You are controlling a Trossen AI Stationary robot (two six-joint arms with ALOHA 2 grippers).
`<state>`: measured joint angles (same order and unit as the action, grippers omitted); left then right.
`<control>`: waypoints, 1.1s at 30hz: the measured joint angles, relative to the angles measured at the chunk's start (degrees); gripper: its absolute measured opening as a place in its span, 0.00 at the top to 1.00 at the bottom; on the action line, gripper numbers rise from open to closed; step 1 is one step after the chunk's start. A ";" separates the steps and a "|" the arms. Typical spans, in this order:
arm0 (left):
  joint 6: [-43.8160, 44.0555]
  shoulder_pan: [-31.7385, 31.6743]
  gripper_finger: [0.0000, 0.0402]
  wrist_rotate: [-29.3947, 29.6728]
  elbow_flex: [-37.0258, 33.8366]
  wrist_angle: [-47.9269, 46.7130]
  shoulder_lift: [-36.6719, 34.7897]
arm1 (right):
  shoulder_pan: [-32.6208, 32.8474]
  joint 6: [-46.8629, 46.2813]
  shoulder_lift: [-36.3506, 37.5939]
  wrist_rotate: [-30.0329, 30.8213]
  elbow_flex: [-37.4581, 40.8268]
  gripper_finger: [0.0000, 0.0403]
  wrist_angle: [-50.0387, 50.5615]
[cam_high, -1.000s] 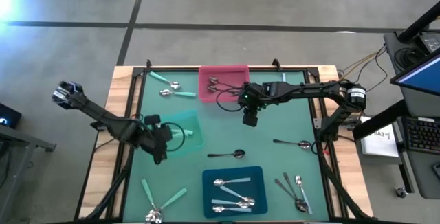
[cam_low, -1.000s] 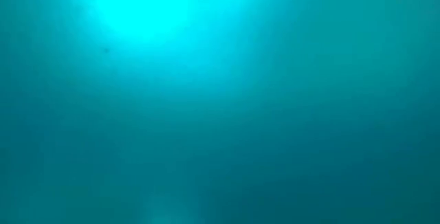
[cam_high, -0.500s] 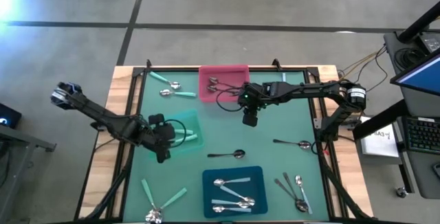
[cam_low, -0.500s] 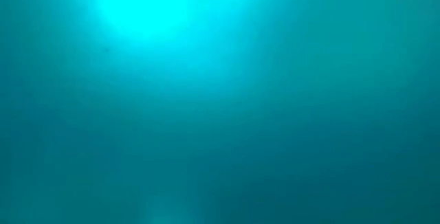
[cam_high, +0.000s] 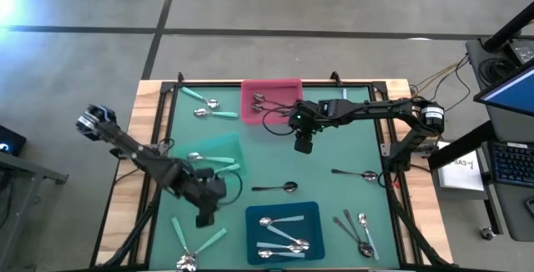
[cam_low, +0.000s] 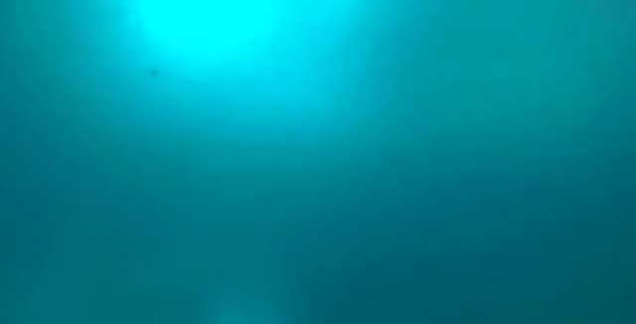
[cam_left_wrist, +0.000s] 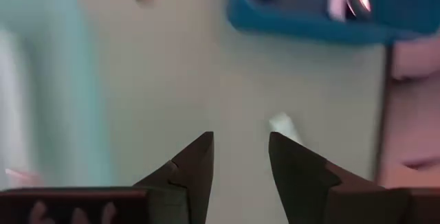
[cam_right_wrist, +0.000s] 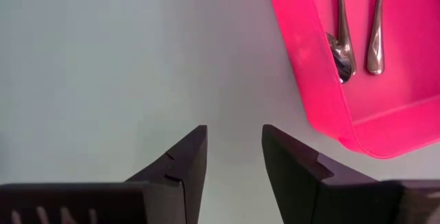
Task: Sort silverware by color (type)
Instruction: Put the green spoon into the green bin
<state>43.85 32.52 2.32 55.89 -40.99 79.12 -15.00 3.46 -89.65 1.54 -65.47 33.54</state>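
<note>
The silverware lies scattered over the green mat. Mint-green-handled spoons (cam_high: 219,168) lie in the green tray (cam_high: 234,148), three dark spoons (cam_right_wrist: 342,38) in the pink tray (cam_high: 285,88), and pale blue spoons (cam_high: 282,222) in the blue tray (cam_high: 313,214). My left gripper (cam_high: 203,219) hangs open and empty over bare mat between the green and blue trays, and also shows open in its wrist view (cam_left_wrist: 240,159). My right gripper (cam_high: 302,147) hangs open and empty just near of the pink tray, over bare mat (cam_right_wrist: 234,152). The low view shows only a teal blur.
Loose spoons lie on the mat: two mint-green ones (cam_high: 205,105) at the far left, mint-green ones (cam_high: 193,243) at the near left, a dark one (cam_high: 277,188) in the middle, another (cam_high: 355,173) at the right, several (cam_high: 359,232) at the near right.
My left gripper has left the green tray's left side and swung toward the table's near edge and to the right, rising a little. Mint-green spoons now show in the green tray where it stood. My right arm has kept still.
</note>
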 joint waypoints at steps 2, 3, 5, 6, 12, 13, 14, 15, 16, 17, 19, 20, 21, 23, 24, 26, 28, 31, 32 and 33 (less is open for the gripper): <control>5.74 1.03 0.70 -3.70 -0.04 1.36 1.48 | 0.00 0.00 0.00 0.00 0.00 0.67 0.01; 8.65 1.52 0.70 -5.67 -0.29 3.10 2.08 | 0.00 0.00 0.00 0.02 0.00 0.67 0.00; 13.64 2.45 0.71 -9.35 -1.09 7.03 3.46 | 0.00 0.00 0.00 0.00 0.00 0.67 0.01; 15.42 3.00 0.71 -10.93 -1.57 9.53 4.29 | 0.01 0.00 0.00 0.01 0.00 0.67 -0.01; 19.84 6.40 0.71 -15.35 -3.11 23.59 10.09 | 0.01 0.01 0.00 0.01 0.00 0.67 0.00; 20.13 6.70 0.71 -15.37 -3.11 24.41 10.73 | 0.00 0.00 0.00 0.00 0.00 0.67 0.00; 20.15 6.98 0.71 -15.23 -3.11 24.54 11.24 | 0.00 0.00 0.00 0.01 0.00 0.67 0.00; 20.19 7.22 0.71 -14.89 -3.13 24.48 11.63 | 0.01 0.00 0.00 0.00 0.00 0.67 0.00; 20.19 7.52 0.71 -14.22 -3.13 24.44 11.96 | 0.00 0.00 0.00 0.02 0.00 0.67 0.00; 19.99 7.69 0.71 -13.53 -3.13 24.26 12.31 | 0.01 0.00 0.00 0.01 0.00 0.67 0.00; 19.24 7.99 0.71 -11.78 -3.14 23.43 13.14 | 0.00 0.00 0.00 0.02 0.00 0.67 0.00; 18.84 8.02 0.71 -11.40 -3.16 22.96 13.63 | 0.00 0.00 0.00 0.00 0.00 0.67 0.00; 18.38 8.12 0.71 -10.91 -3.22 22.75 14.12 | 0.00 0.01 0.00 0.00 0.00 0.67 0.00; 18.15 8.35 0.71 -10.75 -3.22 22.70 14.94 | 0.00 0.01 0.00 0.00 0.00 0.67 0.00; 18.17 8.47 0.71 -10.74 -3.22 22.78 15.30 | 0.01 0.00 0.00 0.01 0.00 0.67 0.00; 18.17 8.87 0.71 -10.74 -3.22 22.77 15.91 | 0.01 0.01 0.00 0.01 0.00 0.67 0.00; 18.08 9.23 0.71 -10.71 -3.22 22.63 16.22 | 0.00 0.00 0.00 0.00 0.00 0.67 0.00; 17.97 9.58 0.71 -9.57 -3.22 20.90 16.32 | 0.00 0.00 0.00 0.01 0.00 0.67 0.00; 17.99 9.68 0.71 -8.81 -3.22 20.11 16.32 | 0.01 0.00 0.00 0.00 0.00 0.67 0.00; 18.05 9.73 0.71 -8.08 -3.22 19.66 16.32 | 0.01 0.00 0.00 0.02 0.00 0.67 0.00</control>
<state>61.91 42.26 -5.76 52.66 -21.33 95.44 -14.99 3.46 -89.65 1.56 -65.47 33.54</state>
